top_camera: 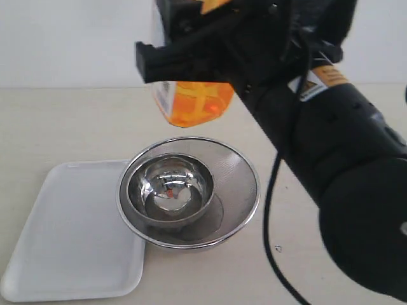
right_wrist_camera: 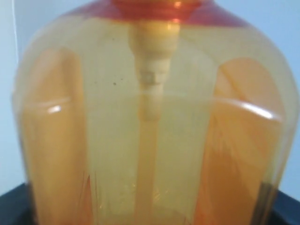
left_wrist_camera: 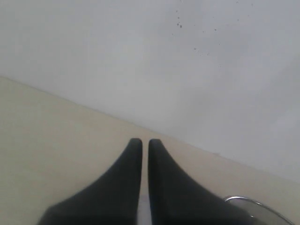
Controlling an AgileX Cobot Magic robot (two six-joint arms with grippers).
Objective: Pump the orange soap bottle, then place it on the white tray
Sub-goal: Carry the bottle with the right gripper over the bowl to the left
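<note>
The orange soap bottle (top_camera: pixel 194 101) hangs in the air above the steel strainer, tilted, its white-and-red label (top_camera: pixel 162 95) on the left side. My right gripper (top_camera: pixel 184 60) is shut on its body; a bit of the orange pump head (top_camera: pixel 213 5) shows at the picture's top edge. In the right wrist view the translucent bottle (right_wrist_camera: pixel 150 131) fills the frame, with its inner tube and red collar (right_wrist_camera: pixel 154 7) visible, and my right gripper (right_wrist_camera: pixel 150 213) clamps it at the dark corners. The white tray (top_camera: pixel 70 235) lies flat at the front left. My left gripper (left_wrist_camera: pixel 145 143) is shut on nothing above bare table.
A round steel mesh strainer (top_camera: pixel 238 184) stands mid-table with a shiny steel bowl (top_camera: pixel 170 187) inside it, its rim overlapping the tray's right edge. The strainer rim (left_wrist_camera: pixel 248 202) peeks into the left wrist view. The big black right arm (top_camera: pixel 343 165) crosses the right side.
</note>
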